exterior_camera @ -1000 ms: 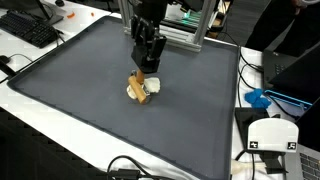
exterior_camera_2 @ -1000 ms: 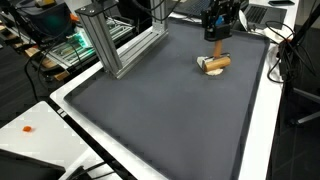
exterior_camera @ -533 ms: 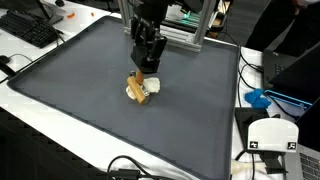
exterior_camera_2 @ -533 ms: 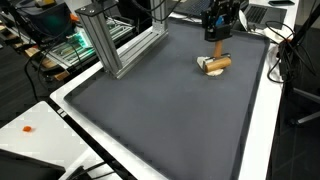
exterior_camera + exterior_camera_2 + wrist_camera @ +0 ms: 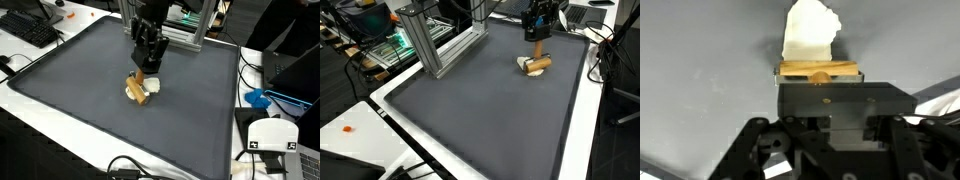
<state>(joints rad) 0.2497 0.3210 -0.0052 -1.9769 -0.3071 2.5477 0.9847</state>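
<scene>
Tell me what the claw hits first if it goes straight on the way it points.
Most likely the white piece right under the wooden roller that the claw holds; the remaining gap is hard to judge.

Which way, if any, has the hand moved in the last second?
No. The hand stands where it was, holding the wooden roller, equally close to the metal frame in an exterior view.
</scene>
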